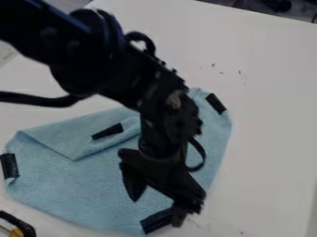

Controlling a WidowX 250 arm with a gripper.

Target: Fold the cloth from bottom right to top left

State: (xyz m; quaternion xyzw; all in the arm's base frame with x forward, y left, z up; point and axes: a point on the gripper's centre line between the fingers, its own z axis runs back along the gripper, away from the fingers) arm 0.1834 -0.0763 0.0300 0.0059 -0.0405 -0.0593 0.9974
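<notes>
Standing clearly apart at the jaws of gripper (156, 213), with a wide gap between fingers (132, 182). Cannot see anything pinched. Cannot tell about contact between the right-hand finger in view and the strip (156, 221) beneath. Hangs tilted over the lower right part of cloth (62, 185), on the end of arm (90, 74), which crosses from the upper left.

Find cloth on table (272, 115), left of centre and down toward the bottom of view, partly under gripper and arm. Note light blue colour, with the upper left part turned over into a flap (77, 136) pointing inward. Looks mostly flat elsewhere, with a slight curl near the left-hand strip.

Record table as white and plain. Note small dark marks (221, 72) at upper right of cloth, plus a speck (241, 232) near the bottom edge. Runs out at the top along a slanting edge. Beyond, at upper right, see room (248, 5): dark, with shapes too vague to name.

Count one arm, one gripper, two fingers, one cloth, one flap. Count four black strips on cloth: one at upper right, one on flap, one at far left, one at the bottom beneath gripper. Count one tool (23, 227), black with yellow-orange, cut off by the lower left corner, near cloth.
</notes>
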